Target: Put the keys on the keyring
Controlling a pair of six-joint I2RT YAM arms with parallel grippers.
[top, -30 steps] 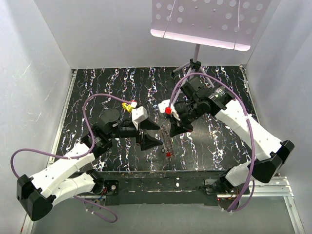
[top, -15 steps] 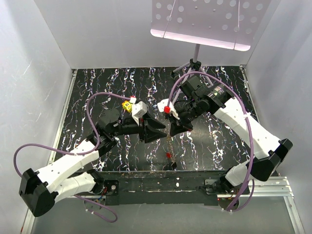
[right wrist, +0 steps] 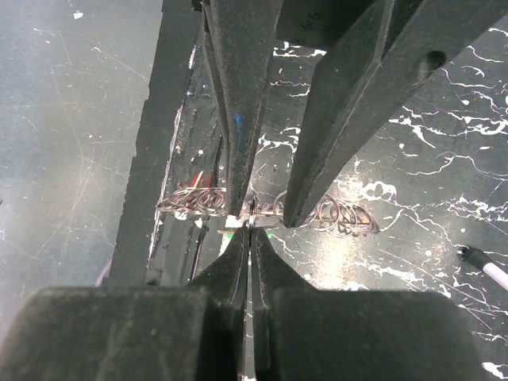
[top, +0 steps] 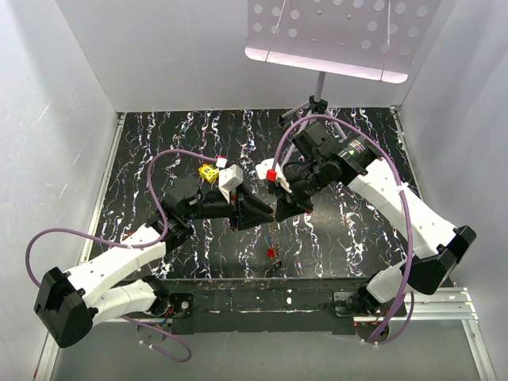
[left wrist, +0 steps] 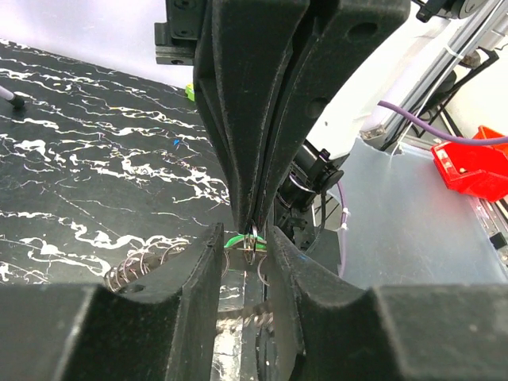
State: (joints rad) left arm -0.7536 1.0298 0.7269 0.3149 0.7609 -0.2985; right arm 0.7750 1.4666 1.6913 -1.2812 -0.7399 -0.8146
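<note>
The keyring (right wrist: 251, 216), a thin wire ring seen edge-on, is pinched in the tips of my right gripper (right wrist: 250, 230), which is shut on it above the dark table. The keyring (left wrist: 252, 240) hangs below the right gripper's shut tips (left wrist: 252, 225). A green key (left wrist: 236, 240) lies against it; I cannot tell if it is threaded on. My left gripper (left wrist: 244, 233) stands narrowly open, one finger on each side of the ring, with gaps showing. From above, the left gripper (top: 270, 213) and right gripper (top: 279, 217) meet tip to tip. A red key (top: 271, 254) hangs in the air below them.
A string of loose wire rings (right wrist: 343, 216) hangs in the air under the grippers. A yellow block with dark spots (top: 208, 173) sits behind the left wrist. A grey tripod stand (top: 317, 103) with a perforated white panel is at the back. A red bin (left wrist: 476, 163) stands beyond the table.
My left arm has reached right to the right gripper and its jaws have narrowed around the held ring. The right gripper has stayed shut, shifting only slightly.
</note>
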